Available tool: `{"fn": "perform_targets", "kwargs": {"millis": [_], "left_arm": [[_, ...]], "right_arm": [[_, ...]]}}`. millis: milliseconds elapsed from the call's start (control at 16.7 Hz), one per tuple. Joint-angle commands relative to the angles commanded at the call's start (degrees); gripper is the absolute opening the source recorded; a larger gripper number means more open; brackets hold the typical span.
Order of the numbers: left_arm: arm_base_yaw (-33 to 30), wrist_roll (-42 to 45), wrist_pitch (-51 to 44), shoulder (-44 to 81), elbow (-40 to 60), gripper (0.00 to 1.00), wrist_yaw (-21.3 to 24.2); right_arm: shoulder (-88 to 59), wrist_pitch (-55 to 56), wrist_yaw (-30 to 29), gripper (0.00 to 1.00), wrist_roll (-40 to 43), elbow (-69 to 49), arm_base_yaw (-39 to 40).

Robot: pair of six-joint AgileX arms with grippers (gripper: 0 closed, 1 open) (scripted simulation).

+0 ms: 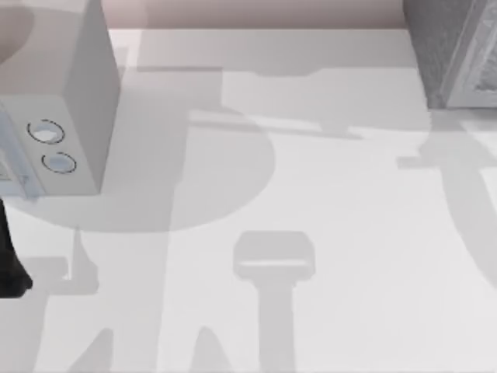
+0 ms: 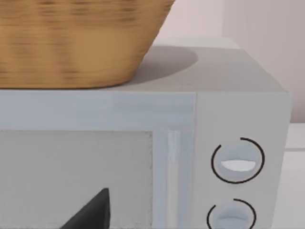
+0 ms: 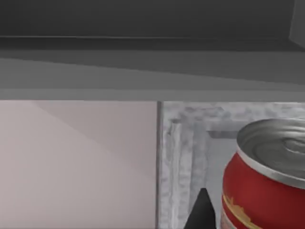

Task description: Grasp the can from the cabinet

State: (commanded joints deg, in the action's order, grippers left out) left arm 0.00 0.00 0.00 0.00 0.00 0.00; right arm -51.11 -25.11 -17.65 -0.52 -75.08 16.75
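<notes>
The can [image 3: 267,176], red with a silver lid, lay nearest my right wrist camera, upright and just beside a dark fingertip [image 3: 201,212] of the right gripper. I could not tell how far that gripper was open, but it had hold of the can.

1. Cabinet. The cabinet [image 1: 450,50] occupied the far right corner of the tabletop [image 1: 326,233] in the top view, speckled dark sides with a paler framed front. In the right wrist view its pale frame [image 3: 183,157] stood behind the can, with a dark overhanging surface above.

2. White box. The white box [image 1: 78,93] with two round dials [image 2: 237,161] stood at the far left of the tabletop. A wicker basket [image 2: 71,43] rested on its top.

3. Left arm. The left gripper [image 2: 93,212] was parked facing the white box; its opening could not be determined.

4. Step in hand, as I judged it: drawing the gripped can back from the cabinet. For a sound hold I would keep the can between the fingers, keep the gripper level, draw back without nudging the can into the frame, and stay closed on the mid-body, below the lid rim. A can struck off-centre would probably tip or roll.
</notes>
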Motion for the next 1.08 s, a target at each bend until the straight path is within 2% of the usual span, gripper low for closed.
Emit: {"fn": "perform_targets", "kwargs": {"millis": [420, 660, 900, 1080], "left_arm": [[0.00, 0.00, 0.00, 0.00, 0.00, 1.00, 0.00], [0.00, 0.00, 0.00, 0.00, 0.00, 1.00, 0.00], [0.00, 0.00, 0.00, 0.00, 0.00, 1.00, 0.00], [0.00, 0.00, 0.00, 0.00, 0.00, 1.00, 0.00]], "right_arm": [[26.40, 12.99, 9.21, 0.00, 0.26, 41.73, -8.56], [40.01, 19.65, 13.87, 0.00, 0.40, 61.47, -13.03], [49.12, 24.12, 16.98, 0.00, 0.50, 72.89, -16.07], [51.11, 25.11, 17.65, 0.00, 0.52, 75.08, -16.75]]}}
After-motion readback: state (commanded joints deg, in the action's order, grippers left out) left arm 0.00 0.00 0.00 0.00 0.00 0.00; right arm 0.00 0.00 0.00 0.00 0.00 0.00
